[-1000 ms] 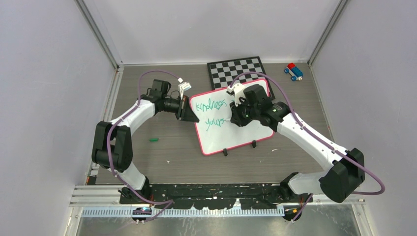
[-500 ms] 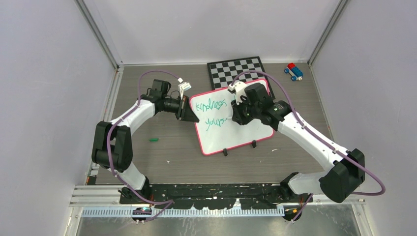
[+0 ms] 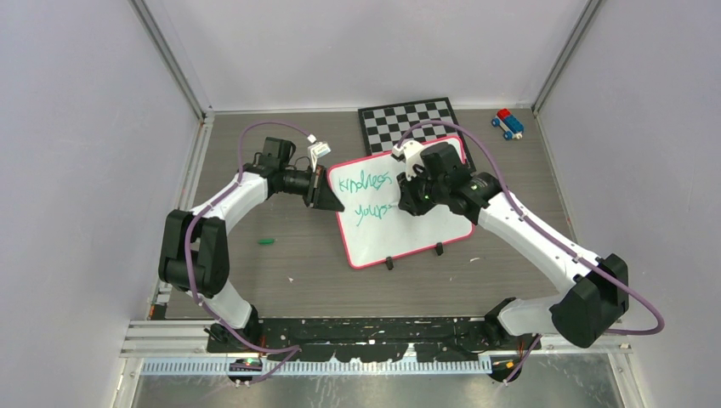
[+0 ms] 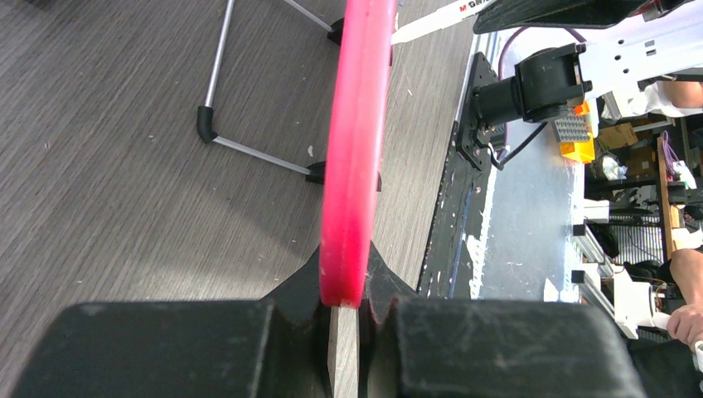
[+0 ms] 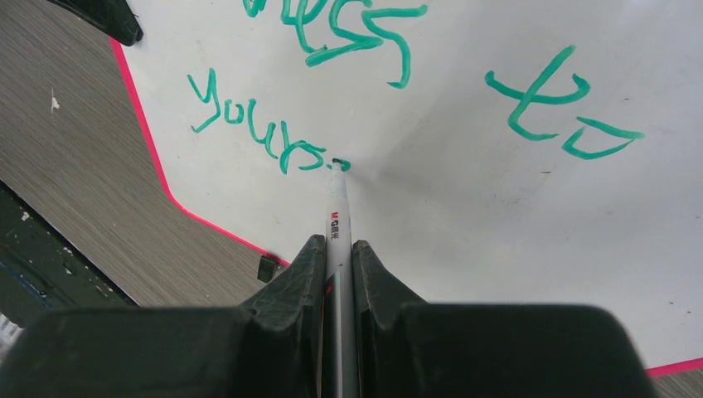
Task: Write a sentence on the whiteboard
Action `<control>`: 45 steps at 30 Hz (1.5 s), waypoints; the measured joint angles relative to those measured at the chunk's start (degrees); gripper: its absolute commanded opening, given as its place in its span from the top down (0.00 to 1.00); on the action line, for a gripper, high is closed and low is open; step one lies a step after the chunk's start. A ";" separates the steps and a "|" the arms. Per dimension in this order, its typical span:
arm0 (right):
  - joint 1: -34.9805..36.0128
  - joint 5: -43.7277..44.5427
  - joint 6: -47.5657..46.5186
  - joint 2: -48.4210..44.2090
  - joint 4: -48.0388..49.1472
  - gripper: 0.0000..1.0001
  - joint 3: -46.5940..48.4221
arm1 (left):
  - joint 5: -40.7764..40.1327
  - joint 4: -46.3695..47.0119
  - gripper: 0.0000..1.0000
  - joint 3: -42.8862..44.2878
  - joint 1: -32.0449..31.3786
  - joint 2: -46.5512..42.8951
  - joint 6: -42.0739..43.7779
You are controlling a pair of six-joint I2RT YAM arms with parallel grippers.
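I see the glossy white rectangular whiteboard point(image 3: 408, 234) with the thin pink-red frame around mid-tabletop, turned at an angle. Its two small black feet point(image 3: 389, 263) are on the near edge, and the far corner is just beside the black-and-white chequered board point(image 3: 408, 119). The green handwritten marker lettering point(image 5: 257, 133) is in two lines: the top reads "kindness to", the lower one "yours" plus a tiny mark after the "s". My right claw point(image 5: 336, 257) is pinching a slim grey-and-white marker pen point(image 5: 338, 217), fingers pressed tight on the barrel. The tip touches the board at that tiny mark. From above, that claw sits over the board's middle and hides part of the writing. My left claw point(image 4: 344, 303) is clamped on the board's left edge, with the pink-red frame wedged edge-on between the two black fingers. A thin bent metal wire stand point(image 4: 217, 66) shows on the board's far side in the left wrist view, resting on the grey wood-grain tabletop point(image 3: 281, 280). A small green piece point(image 3: 266, 242) lies on the tabletop left of the board, well apart; it's too small to tell what it is. A small red-and-blue toy block point(image 3: 508, 123) sits in the far right corner, near the chequered board.
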 measured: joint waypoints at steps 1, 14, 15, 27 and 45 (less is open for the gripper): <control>0.00 -0.02 0.00 0.04 0.00 1.00 0.00 | 0.00 0.00 1.00 0.00 0.00 0.00 0.00; 0.22 -0.87 -0.22 -0.26 -0.17 1.00 -1.55 | 0.00 0.00 1.00 0.00 0.00 0.00 0.04; 0.22 -0.87 -0.24 -0.26 -0.24 1.00 -1.64 | 0.00 0.00 1.00 0.00 0.00 0.00 0.07; -0.28 -0.17 -1.55 -0.98 -1.64 1.00 -1.73 | 0.04 0.00 1.00 0.00 -0.02 0.00 0.20; -2.05 0.22 -0.74 -2.47 -0.57 1.00 -0.07 | 0.07 -0.02 1.00 0.00 -0.02 0.00 0.24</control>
